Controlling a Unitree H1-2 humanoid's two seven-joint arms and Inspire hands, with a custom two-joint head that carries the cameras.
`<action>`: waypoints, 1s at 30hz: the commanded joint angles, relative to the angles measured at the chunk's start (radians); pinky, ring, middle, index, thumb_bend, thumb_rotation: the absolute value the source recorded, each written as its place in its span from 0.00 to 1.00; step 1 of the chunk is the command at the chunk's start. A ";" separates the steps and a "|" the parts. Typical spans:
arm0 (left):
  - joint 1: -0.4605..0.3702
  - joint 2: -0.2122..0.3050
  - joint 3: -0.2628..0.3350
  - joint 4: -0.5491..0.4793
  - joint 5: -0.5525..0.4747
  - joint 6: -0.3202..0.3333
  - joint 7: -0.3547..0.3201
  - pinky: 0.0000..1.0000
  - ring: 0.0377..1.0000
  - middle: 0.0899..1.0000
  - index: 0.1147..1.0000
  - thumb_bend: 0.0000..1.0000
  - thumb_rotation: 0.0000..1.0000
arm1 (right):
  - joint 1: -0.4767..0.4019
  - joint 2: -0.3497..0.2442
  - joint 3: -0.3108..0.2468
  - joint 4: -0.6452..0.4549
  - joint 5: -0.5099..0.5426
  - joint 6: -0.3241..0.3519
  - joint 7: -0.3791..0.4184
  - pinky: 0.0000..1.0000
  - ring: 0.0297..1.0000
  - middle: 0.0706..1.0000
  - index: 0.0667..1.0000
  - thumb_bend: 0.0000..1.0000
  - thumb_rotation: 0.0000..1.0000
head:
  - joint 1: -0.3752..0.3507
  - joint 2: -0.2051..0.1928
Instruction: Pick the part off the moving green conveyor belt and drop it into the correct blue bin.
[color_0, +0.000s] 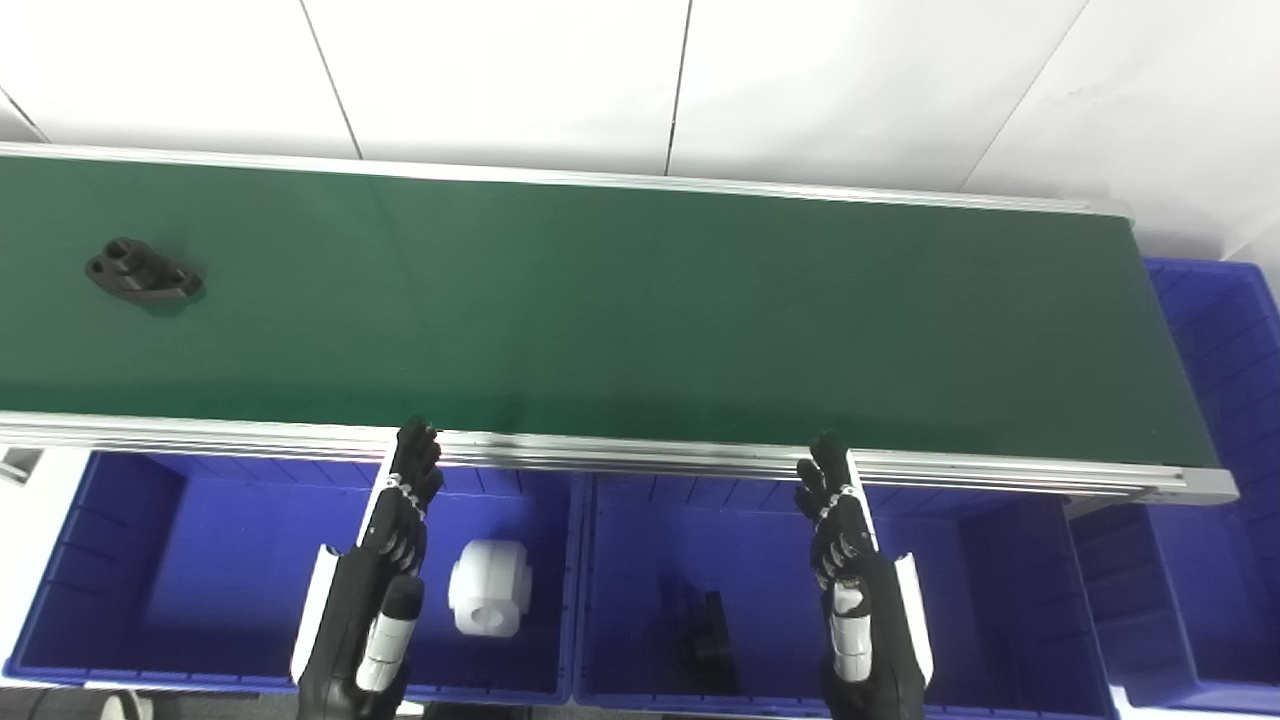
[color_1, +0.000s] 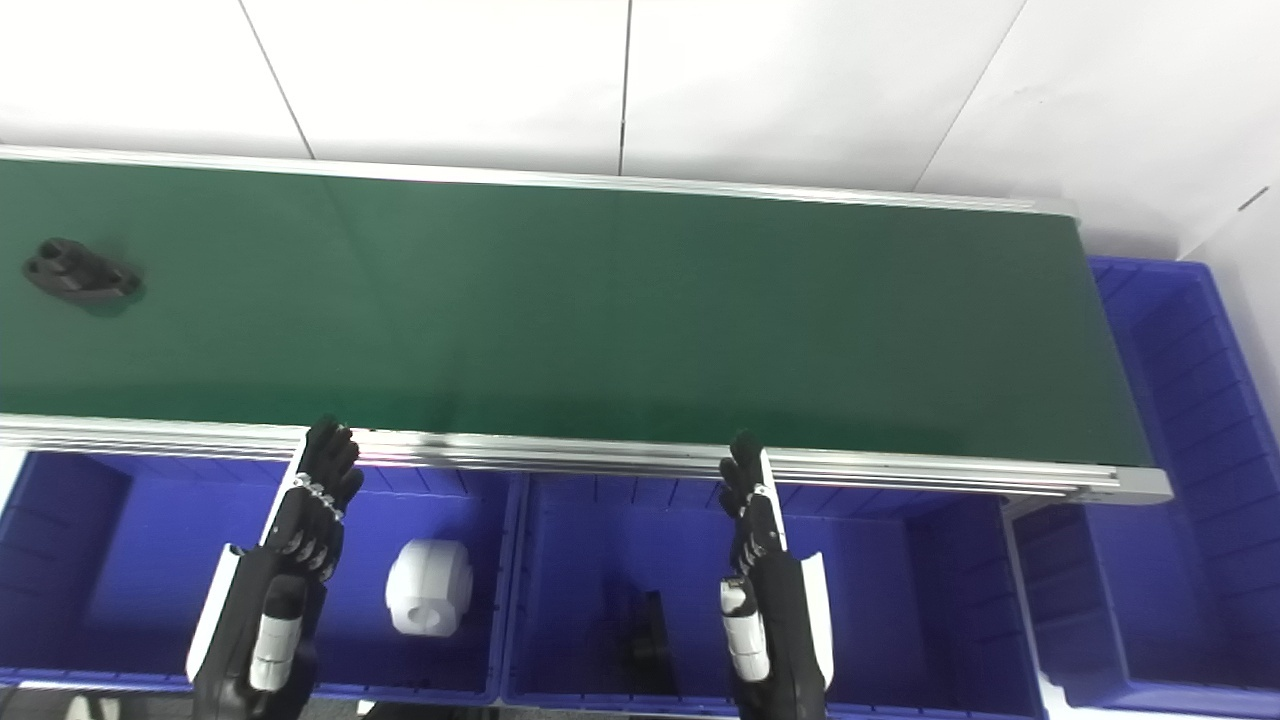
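Observation:
A black bracket-like part (color_0: 143, 272) lies on the green conveyor belt (color_0: 620, 310) at its far left; it also shows in the right eye view (color_1: 80, 274). My left hand (color_0: 398, 540) is open and empty, held over the blue bins with its fingertips at the belt's near rail. My right hand (color_0: 845, 545) is open and empty too, in the same pose further right. Both hands are far from the part.
Blue bins line the near side below the belt. The left bin (color_0: 200, 560) holds a white part (color_0: 487, 587). The middle bin (color_0: 620, 640) holds a black part (color_0: 708, 645). Another blue bin (color_0: 1225, 400) stands at the belt's right end.

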 joint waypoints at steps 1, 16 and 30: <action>0.000 0.000 -0.006 -0.013 0.005 -0.036 0.005 1.00 1.00 1.00 1.00 0.77 0.92 | 0.003 0.007 0.002 -0.024 0.004 -0.008 0.010 0.99 0.98 0.99 0.99 0.94 1.00 | 0.002 -0.001; -0.001 -0.005 -0.006 -0.007 0.010 -0.049 0.011 1.00 1.00 1.00 1.00 0.77 0.92 | 0.002 0.001 0.002 -0.024 0.013 -0.009 0.014 0.99 0.98 0.99 1.00 0.93 1.00 | 0.002 -0.002; 0.007 -0.003 -0.010 -0.005 0.001 -0.051 0.008 1.00 1.00 1.00 1.00 0.77 0.91 | 0.007 0.000 0.003 -0.023 0.021 -0.014 0.014 1.00 0.98 0.99 0.99 0.93 0.99 | 0.005 -0.009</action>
